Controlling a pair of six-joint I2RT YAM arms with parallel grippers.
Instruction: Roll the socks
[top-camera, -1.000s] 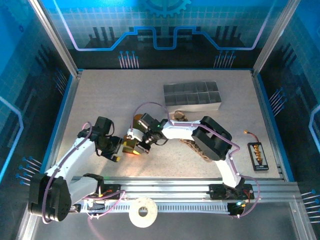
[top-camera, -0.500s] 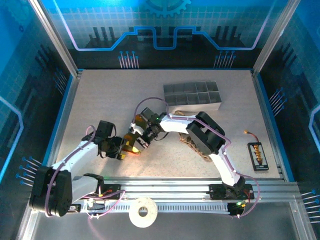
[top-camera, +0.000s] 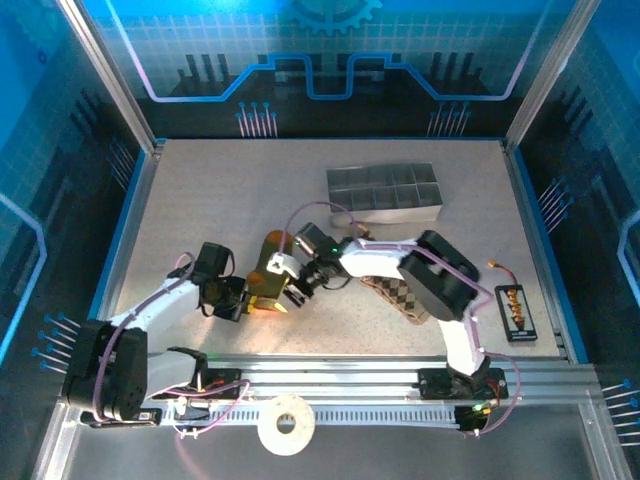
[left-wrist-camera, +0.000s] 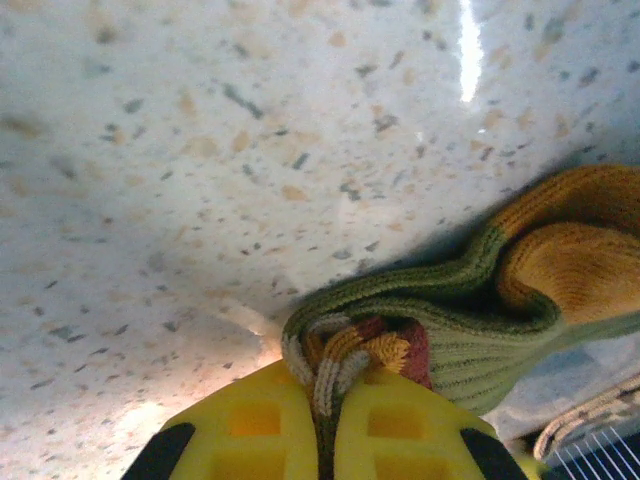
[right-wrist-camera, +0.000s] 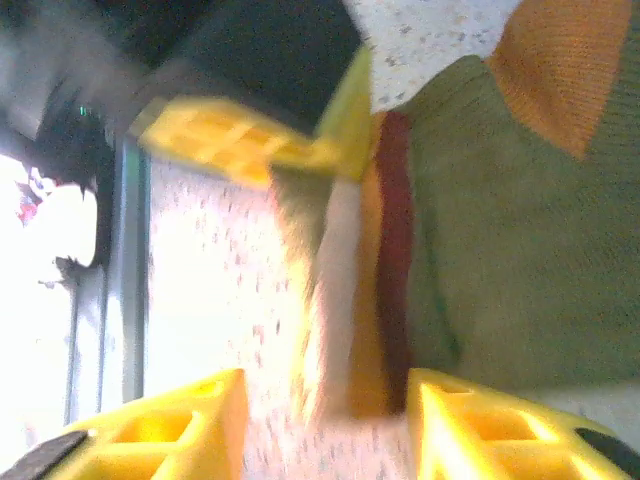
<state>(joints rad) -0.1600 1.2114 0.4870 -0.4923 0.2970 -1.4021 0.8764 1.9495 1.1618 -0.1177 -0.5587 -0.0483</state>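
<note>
The olive-green sock (top-camera: 267, 268) lies folded on the table left of centre, its orange toe and striped cuff showing. My left gripper (top-camera: 250, 300) is shut on the striped cuff; in the left wrist view its yellow fingers (left-wrist-camera: 400, 430) pinch the cream, orange and red stripes of the olive sock (left-wrist-camera: 470, 300). My right gripper (top-camera: 293, 288) stands open just right of the sock. In the right wrist view, the right gripper (right-wrist-camera: 325, 430) straddles the cuff's edge of the olive sock (right-wrist-camera: 500, 230) without touching it. The brown check sock (top-camera: 402, 296) lies partly under the right arm.
A grey compartment tray (top-camera: 385, 194) stands at the back, right of centre. A small black connector board (top-camera: 515, 308) lies at the right edge. A white tape roll (top-camera: 286, 423) rests on the front rail.
My left gripper has shut on the olive sock's cuff. My right gripper has opened, let go of the sock and drawn slightly back to the right.
</note>
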